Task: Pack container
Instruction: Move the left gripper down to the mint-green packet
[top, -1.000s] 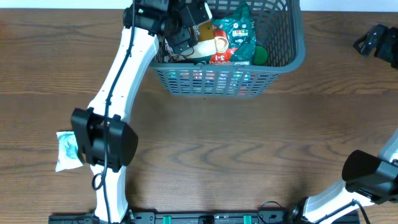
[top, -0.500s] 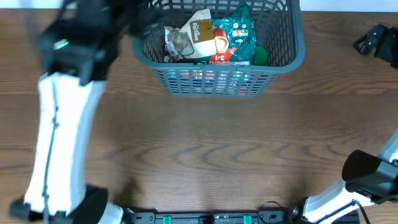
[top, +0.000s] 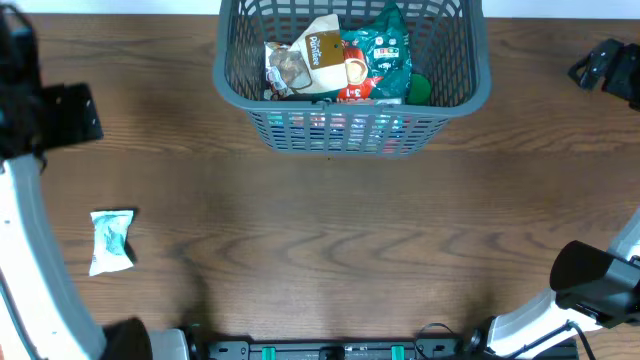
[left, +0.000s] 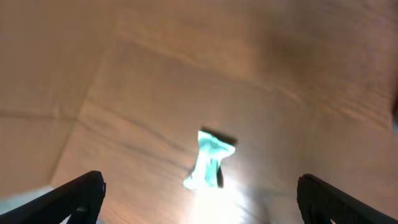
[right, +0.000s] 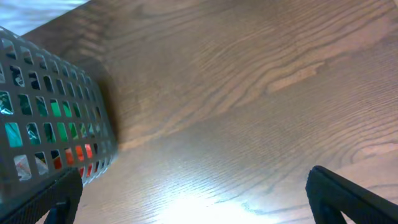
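One container (top: 350, 132) and one loose white packet (top: 111, 240) were counted; the overlapped packets (top: 345, 65) inside could not be counted.

I see a brown wood-grain table (top: 340, 240). The container (top: 350, 130) stands on it at 12 o'clock, by the far edge. At 8 o'clock, a small pale blue-green packet (top: 111, 240) lies flat on bare wood, well apart from the container. In my left wrist view the packet is blurred.
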